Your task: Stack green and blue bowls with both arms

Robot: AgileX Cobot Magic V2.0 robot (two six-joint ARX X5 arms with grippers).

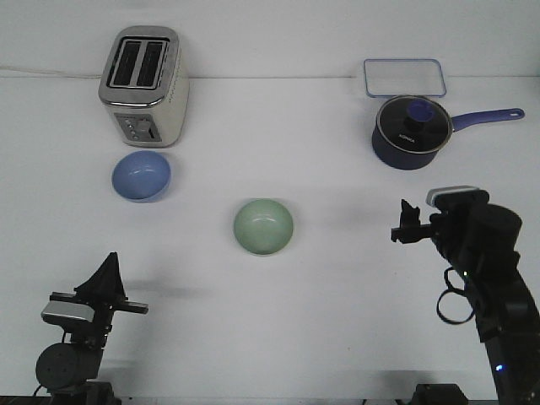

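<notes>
The pale green bowl (263, 226) sits upright and empty near the middle of the white table. The light blue bowl (141, 175) sits upright and empty at the left, just in front of the toaster. The two bowls are apart. My left gripper (110, 268) is low at the front left, well short of the blue bowl, and holds nothing. My right gripper (408, 221) is at the right, level with the green bowl and well to its right, and holds nothing. The left pair of jaws is shut, but from this angle I cannot tell how wide the right pair stands.
A silver two-slot toaster (143, 84) stands at the back left, right behind the blue bowl. A dark navy lidded saucepan (408, 132) with a blue handle stands at the back right. A clear lid-like tray (404, 77) lies behind it.
</notes>
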